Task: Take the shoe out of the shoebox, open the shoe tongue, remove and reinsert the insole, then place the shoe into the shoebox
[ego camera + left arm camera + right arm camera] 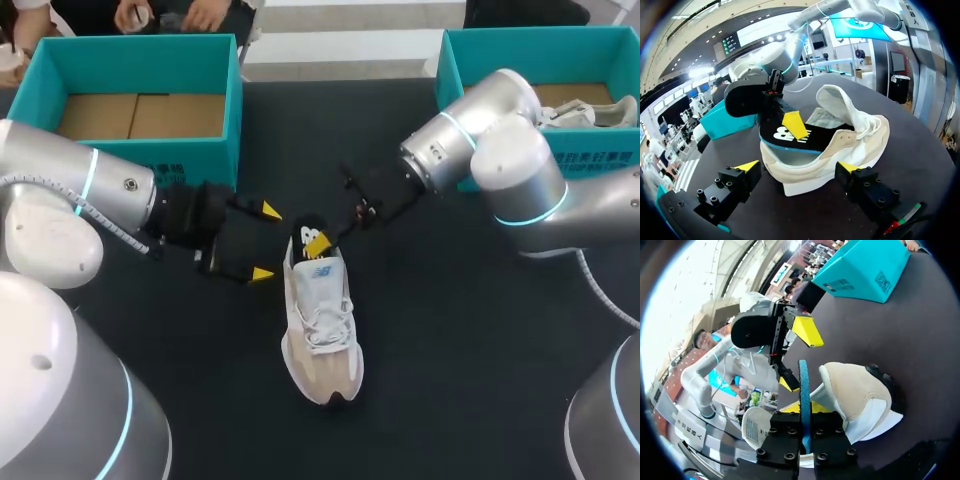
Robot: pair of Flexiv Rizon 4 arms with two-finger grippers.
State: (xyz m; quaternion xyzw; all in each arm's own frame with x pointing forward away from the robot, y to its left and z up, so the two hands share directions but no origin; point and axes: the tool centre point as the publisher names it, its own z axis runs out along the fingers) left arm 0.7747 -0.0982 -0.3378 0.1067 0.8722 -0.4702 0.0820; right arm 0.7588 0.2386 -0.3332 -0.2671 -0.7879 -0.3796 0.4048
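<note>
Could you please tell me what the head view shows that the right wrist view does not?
Only the head view: the right shoebox holding a second shoe, and the laces and toe of the shoe on the table. Only the right wrist view: the blue edge of the insole, clamped in the right end effector. Both: the shoe's heel, the open left end effector, the left shoebox.
</note>
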